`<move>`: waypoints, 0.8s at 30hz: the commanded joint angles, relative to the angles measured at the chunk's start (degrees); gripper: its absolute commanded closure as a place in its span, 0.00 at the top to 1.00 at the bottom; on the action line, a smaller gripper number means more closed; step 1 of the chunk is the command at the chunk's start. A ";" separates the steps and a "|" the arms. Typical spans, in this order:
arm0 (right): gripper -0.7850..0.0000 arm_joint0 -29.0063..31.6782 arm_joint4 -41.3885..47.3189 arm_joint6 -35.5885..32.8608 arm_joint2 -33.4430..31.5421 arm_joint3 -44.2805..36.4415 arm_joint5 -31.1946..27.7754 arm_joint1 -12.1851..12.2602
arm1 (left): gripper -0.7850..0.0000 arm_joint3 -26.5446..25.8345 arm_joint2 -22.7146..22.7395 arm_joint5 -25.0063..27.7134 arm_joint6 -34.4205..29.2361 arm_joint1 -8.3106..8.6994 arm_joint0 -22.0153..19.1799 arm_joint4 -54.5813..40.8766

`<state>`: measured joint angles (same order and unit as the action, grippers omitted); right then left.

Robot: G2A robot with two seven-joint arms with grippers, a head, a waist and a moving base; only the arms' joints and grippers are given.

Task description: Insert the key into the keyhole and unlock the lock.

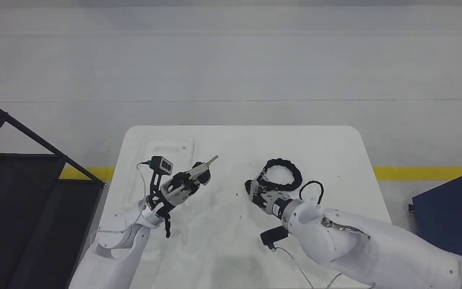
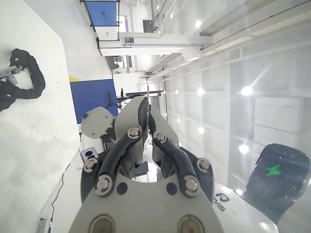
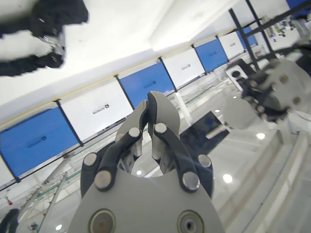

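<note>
Tabletop (image 1: 238, 144) bare toward its far edge; left claw (image 1: 198, 173) pinches key (image 1: 210, 160), right claw (image 1: 253, 189) pressed together beside lock (image 1: 296, 173).

Left arm (image 1: 126, 233) enters over near-left corner of table (image 1: 216, 246), forearm angled toward table centre. Left end effector (image 1: 198, 173) held off surface above left half of table, wrist rolled sideways. Its fingers (image 2: 142, 112) pinch key (image 1: 210, 160), blade sticking out past tips. Right arm (image 1: 361, 246) enters over near-right edge of table, wrist pointing toward table centre. Right end effector (image 1: 253, 189) over table centre, fingertips (image 3: 159, 104) pressed together.
</note>
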<state>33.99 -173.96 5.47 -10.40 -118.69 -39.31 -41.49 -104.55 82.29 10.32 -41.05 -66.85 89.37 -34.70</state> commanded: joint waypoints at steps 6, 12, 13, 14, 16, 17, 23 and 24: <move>1.00 -0.25 18.44 2.94 -6.45 4.71 -0.75 -3.02 | 0.00 0.58 1.25 0.85 0.04 0.09 0.11 -0.98; 1.00 -0.25 18.44 2.94 -6.45 4.71 -0.75 -3.02 | 0.00 0.94 2.12 1.19 -0.50 0.15 0.41 -2.38; 1.00 -0.25 18.44 2.94 -6.45 4.71 -0.75 -3.02 | 0.00 0.94 2.35 1.80 -0.45 0.18 0.31 -1.85; 1.00 -0.25 18.44 2.94 -6.45 4.71 -0.75 -3.02 | 0.00 1.01 2.59 3.00 -0.49 0.23 0.21 -0.35; 1.00 -0.25 18.44 2.94 -6.45 4.71 -0.75 -3.02 | 0.00 1.16 2.61 5.07 -1.15 0.25 0.08 0.97; 1.00 -0.25 18.44 2.94 -6.45 4.71 -0.75 -3.02 | 0.00 1.16 2.83 6.03 -1.25 0.29 0.00 1.98; 1.00 -0.25 18.44 2.94 -6.45 4.71 -0.75 -3.02 | 0.00 0.73 3.16 7.55 -1.29 0.41 0.09 5.16; 1.00 -0.25 18.44 2.94 -6.45 4.71 -0.75 -3.02 | 0.00 0.73 3.16 7.55 -1.29 0.41 0.09 5.16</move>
<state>33.74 -155.52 8.40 -16.85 -113.98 -40.06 -44.51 -103.83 85.46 17.89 -42.34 -66.43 89.46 -29.48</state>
